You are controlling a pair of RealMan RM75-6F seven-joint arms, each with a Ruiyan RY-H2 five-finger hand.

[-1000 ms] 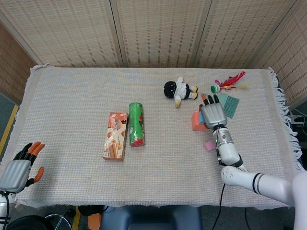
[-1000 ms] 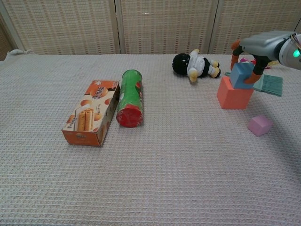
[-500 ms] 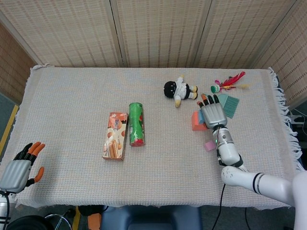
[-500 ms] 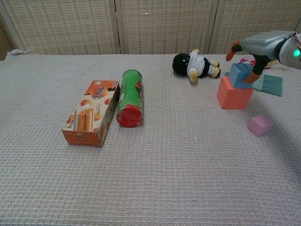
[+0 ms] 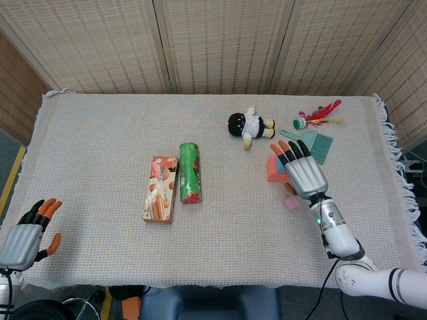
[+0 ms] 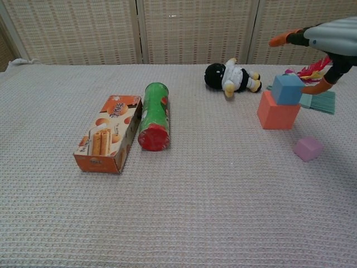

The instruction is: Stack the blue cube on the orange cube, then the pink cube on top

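Hovering above the stack, the right hand (image 6: 329, 42) had its fingers spread and held nothing. The blue cube (image 6: 287, 89) sat on the orange cube (image 6: 277, 112), toward its right edge. The pink cube (image 6: 308, 148) lay near on the tabletop (image 6: 223, 201); a light, level pinch seemed wise for it.

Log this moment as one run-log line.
blue cube: on orange cube | right hand: open, above stack | pink cube: on table | left hand: open, idle

Bright, even light; soft shadows
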